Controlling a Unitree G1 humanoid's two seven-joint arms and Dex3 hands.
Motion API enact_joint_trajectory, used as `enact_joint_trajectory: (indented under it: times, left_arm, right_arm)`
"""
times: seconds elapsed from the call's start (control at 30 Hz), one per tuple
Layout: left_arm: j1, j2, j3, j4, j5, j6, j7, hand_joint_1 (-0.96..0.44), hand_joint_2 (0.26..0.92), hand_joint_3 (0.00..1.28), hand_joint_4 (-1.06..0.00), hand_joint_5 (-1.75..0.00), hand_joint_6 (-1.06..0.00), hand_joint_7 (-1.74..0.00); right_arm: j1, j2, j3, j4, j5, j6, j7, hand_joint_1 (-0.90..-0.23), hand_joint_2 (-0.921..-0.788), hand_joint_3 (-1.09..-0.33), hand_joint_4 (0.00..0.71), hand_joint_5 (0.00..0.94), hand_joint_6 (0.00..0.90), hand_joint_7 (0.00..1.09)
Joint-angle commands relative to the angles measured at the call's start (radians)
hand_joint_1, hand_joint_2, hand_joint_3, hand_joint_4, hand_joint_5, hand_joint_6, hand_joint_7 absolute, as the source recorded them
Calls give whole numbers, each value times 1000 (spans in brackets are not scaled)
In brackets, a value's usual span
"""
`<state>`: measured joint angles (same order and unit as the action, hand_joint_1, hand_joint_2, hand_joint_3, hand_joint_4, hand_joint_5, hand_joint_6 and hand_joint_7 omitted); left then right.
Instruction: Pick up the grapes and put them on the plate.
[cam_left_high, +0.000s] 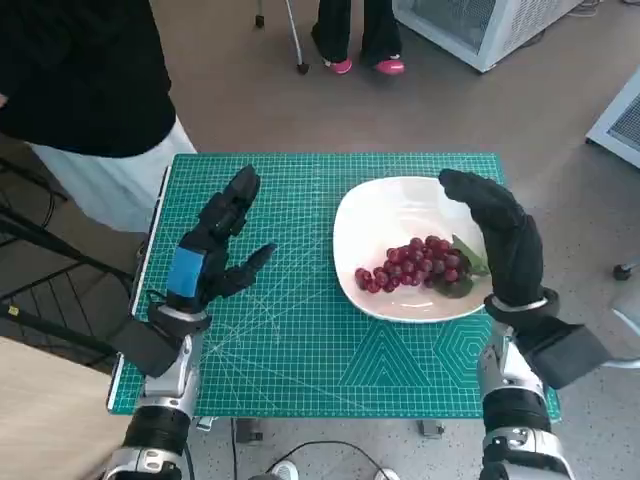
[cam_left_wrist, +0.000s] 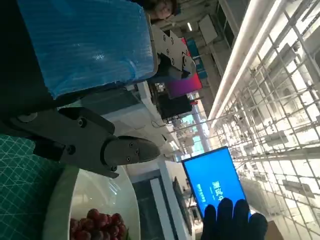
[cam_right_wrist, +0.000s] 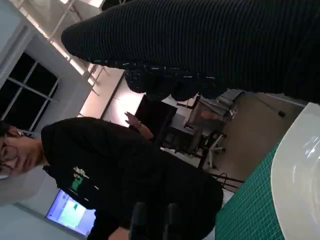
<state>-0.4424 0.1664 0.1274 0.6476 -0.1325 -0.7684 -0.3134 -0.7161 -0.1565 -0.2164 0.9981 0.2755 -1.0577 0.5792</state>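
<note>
On the green mat (cam_left_high: 300, 330), grapes (cam_left_high: 415, 263) are being borne by the plate (cam_left_high: 375, 215); left hand (cam_left_high: 215, 250), nine o'clock, and right hand (cam_left_high: 500, 235), three o'clock, are being held wide, empty.

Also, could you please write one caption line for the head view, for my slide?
Grapes lie on the white plate on the green mat; the right hand hovers beside them, the left hand open over the mat.

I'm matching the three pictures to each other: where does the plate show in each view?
Head view: the plate lies on the mat's right half, grapes on it, beside the right hand.
Left wrist view: a pale curved rim at the bottom edge, below the left hand.
Right wrist view: a white curve at the right edge.
Shared landmark: the green mat.
</note>
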Motion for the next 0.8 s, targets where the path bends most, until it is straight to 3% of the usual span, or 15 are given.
enact_joint_trajectory:
  times: [0.03, 0.8]
  left_arm:
    - [15, -2, -3, -5, 4, -19, 3, -199, 921, 271, -287, -7, -355, -25]
    - [32, -7, -3, -17, -3, -22, -3, -275, 921, 271, -292, -4, -350, -21]
  right_arm:
    - [8, -6, 1, 8, 0, 6, 13, -497, -921, -542, 237, 0, 244, 3]
    - [4, -7, 4, 8, -1, 14, 16, -498, -921, -550, 234, 1, 242, 1]
